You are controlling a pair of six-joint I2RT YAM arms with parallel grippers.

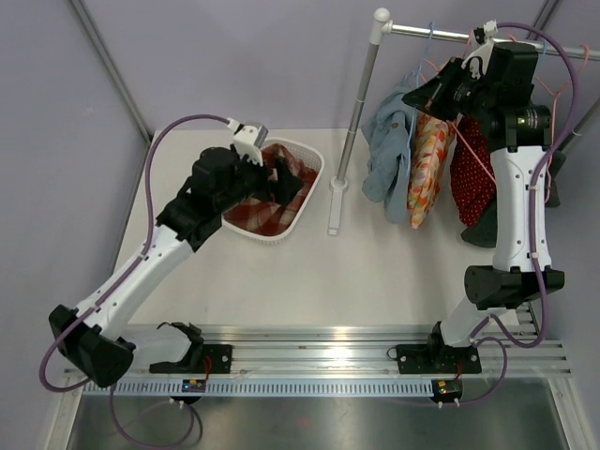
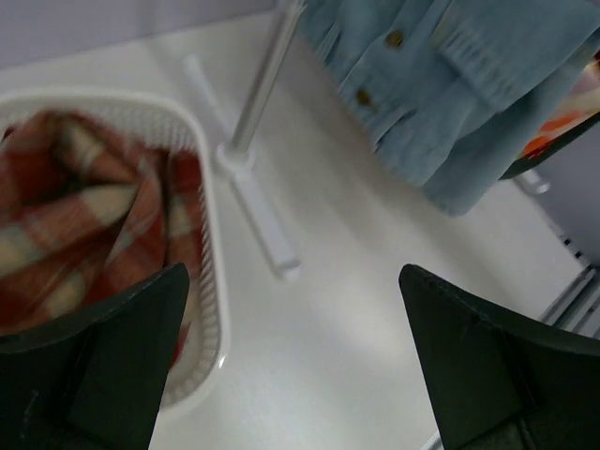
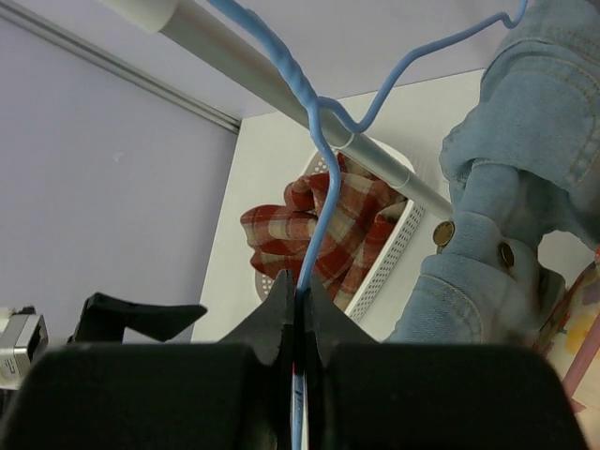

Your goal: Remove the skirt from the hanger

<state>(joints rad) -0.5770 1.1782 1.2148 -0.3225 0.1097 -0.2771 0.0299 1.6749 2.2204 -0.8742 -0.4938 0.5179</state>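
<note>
At least four garments hang from the rail point(image 1: 441, 33): a light denim piece with buttons point(image 1: 384, 150), an orange floral piece point(image 1: 427, 169), a red dotted piece point(image 1: 473, 178) and a dark piece. I cannot tell which is the skirt. My right gripper point(image 1: 412, 98) is up by the rail, shut on the wire of a blue hanger point(image 3: 319, 187), with the denim point(image 3: 525, 169) just to its left and below. The jaws point(image 3: 298, 291) pinch the wire. My left gripper point(image 1: 292, 185) hangs open and empty over the basket's right rim point(image 2: 211, 281), its fingertips point(image 2: 173, 281) wide apart.
A white perforated basket point(image 1: 314, 155) at the back left holds a red plaid cloth point(image 1: 258, 216), which also shows in the right wrist view point(image 3: 347, 225). The rack's upright pole point(image 1: 356, 103) and its foot point(image 2: 262, 216) stand just right of the basket.
</note>
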